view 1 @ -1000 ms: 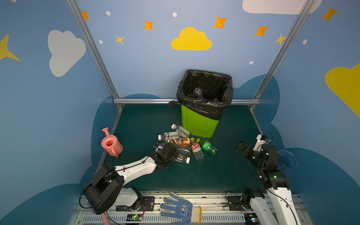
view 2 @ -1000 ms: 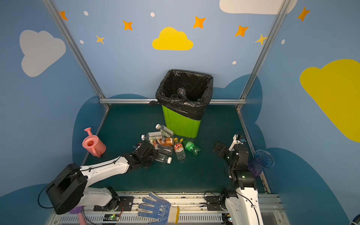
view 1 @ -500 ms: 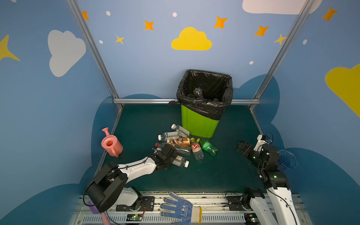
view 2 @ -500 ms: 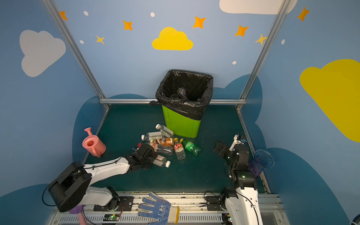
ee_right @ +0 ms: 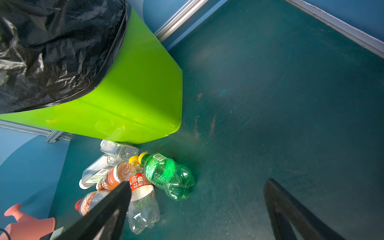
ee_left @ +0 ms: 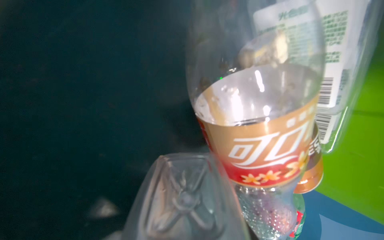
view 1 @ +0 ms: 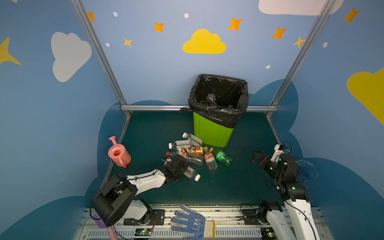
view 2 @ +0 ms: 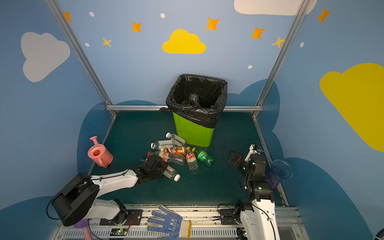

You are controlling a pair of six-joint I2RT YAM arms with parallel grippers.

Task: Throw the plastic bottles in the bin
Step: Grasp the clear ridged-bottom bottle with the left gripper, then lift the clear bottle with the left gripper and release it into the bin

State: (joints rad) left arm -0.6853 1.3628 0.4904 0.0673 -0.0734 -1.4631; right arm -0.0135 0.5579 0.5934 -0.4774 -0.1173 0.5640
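Several plastic bottles (view 1: 195,150) (view 2: 176,150) lie in a heap on the dark green floor in front of the bin (view 1: 212,133) (view 2: 193,133), a green box lined with a black bag. My left gripper (view 1: 185,169) (view 2: 164,169) sits low at the heap's near edge, shut on a clear white-capped bottle (view 1: 192,174) (view 2: 172,173). That bottle's base (ee_left: 182,199) fills the lower middle of the left wrist view and hides the fingers. A red-and-gold-labelled bottle (ee_left: 259,145) lies just beyond it. My right gripper (view 1: 256,155) (ee_right: 197,182) hovers open and empty to the right of a green bottle (ee_right: 168,176).
A pink watering can (view 1: 119,154) stands at the left edge of the floor. A blue cup (view 1: 307,168) sits inside the right rail. A blue-and-white glove (view 1: 191,223) lies on the front rail. Aluminium frame bars border the floor.
My left gripper has pulled back a little toward the front and closed on the clear white-capped bottle, which shifted with it. The right arm has not moved.
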